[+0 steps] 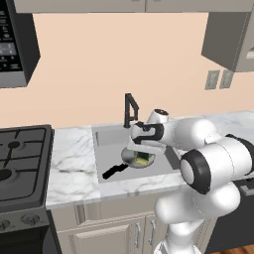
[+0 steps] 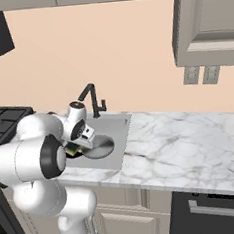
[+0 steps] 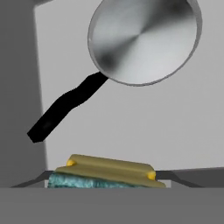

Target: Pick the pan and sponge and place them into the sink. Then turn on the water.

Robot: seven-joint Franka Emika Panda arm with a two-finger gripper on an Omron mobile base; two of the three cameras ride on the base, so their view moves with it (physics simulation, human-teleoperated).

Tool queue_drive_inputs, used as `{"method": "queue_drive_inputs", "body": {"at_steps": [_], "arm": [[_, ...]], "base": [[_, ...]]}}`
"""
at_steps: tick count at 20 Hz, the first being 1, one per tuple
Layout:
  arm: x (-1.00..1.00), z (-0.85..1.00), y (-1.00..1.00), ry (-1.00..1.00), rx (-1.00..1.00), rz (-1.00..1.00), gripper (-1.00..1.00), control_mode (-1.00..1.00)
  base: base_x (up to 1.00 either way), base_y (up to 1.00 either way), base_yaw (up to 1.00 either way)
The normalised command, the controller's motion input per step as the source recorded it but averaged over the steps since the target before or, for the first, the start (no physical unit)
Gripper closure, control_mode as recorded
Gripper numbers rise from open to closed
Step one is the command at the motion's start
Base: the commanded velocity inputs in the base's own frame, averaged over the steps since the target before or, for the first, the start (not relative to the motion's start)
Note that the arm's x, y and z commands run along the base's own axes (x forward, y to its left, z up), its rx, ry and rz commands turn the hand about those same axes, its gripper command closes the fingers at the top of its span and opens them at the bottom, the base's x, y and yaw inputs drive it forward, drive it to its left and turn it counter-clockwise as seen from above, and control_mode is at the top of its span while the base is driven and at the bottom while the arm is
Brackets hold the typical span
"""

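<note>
Nearest the hand camera, at lower centre: small rectangular yellow sponge with a dark green layer (image 3: 107, 174), held between the two-finger gripper (image 3: 107, 186), jaws partly apart. Above it, upper centre: round shallow grey metal pan with black handle (image 3: 144, 39), lying in the large rectangular grey sink (image 3: 175, 118). No legible writing.

The grey pan (image 3: 144, 41) lies flat on the sink (image 1: 106, 136) floor, black handle toward the front-left corner. The yellow-green sponge (image 3: 107, 173) hangs above the basin.
</note>
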Motion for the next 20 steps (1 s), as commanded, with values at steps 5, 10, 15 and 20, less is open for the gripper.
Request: {"method": "queue_drive_inputs", "body": {"at_steps": [5, 10, 15, 20], "arm": [[0.00, 0.00, 0.33, 0.00, -0.02, 0.00, 1.00, -1.00], [0.03, -0.06, 0.32, 0.00, -0.02, 0.00, 1.00, -1.00], [0.04, -0.11, 0.29, -0.02, -0.05, 0.00, 1.00, -1.00], [0.09, -0.17, 0.27, 0.02, -0.03, 0.00, 1.00, -1.00]], "base": [[0.00, 0.00, 0.00], [0.00, 0.00, 0.00], [0.00, 0.00, 0.00], [0.00, 0.00, 0.00]]}}
